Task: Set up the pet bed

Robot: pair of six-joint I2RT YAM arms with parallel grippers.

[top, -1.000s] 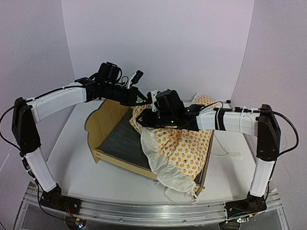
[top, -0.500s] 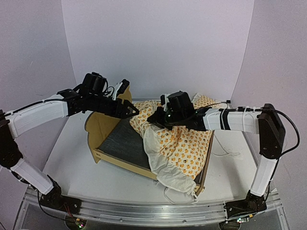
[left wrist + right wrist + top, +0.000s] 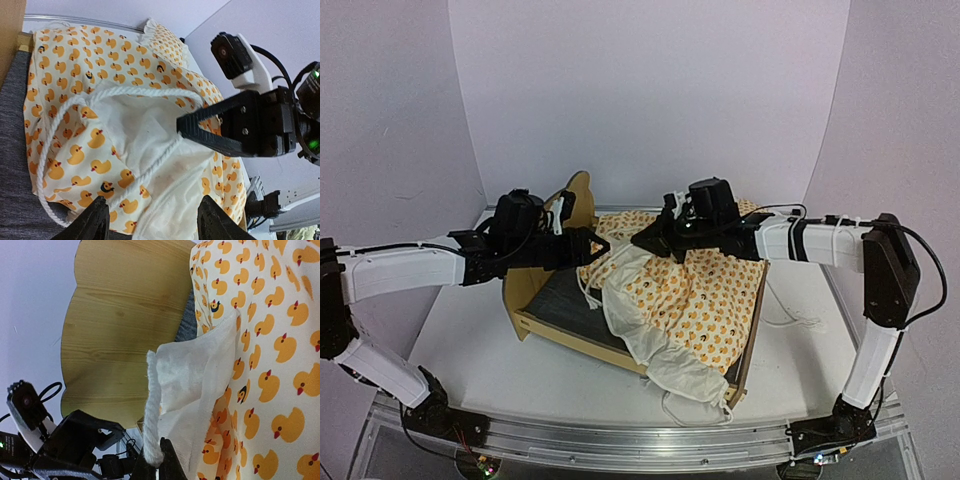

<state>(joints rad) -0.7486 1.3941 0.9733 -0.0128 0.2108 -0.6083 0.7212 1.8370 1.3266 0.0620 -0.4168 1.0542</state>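
While right tool (image 3: pixel 155 466) clamps the cord (image 3: pixel 151 405) of the bedding (image 3: pixel 260 365), left tool (image 3: pixel 152 210) sits apart. Both hover over the pet bed (image 3: pixel 120 340).

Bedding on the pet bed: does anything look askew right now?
Yes. The duck-print bedding is bunched and flipped, white underside up, spilling past the near rail of the pet bed, leaving the grey base panel half bare. The right gripper pinches its cord edge.

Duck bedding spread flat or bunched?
Bunched: bedding lies rumpled, white underside showing, right claw pinching its cord, grey bed base partly bare.
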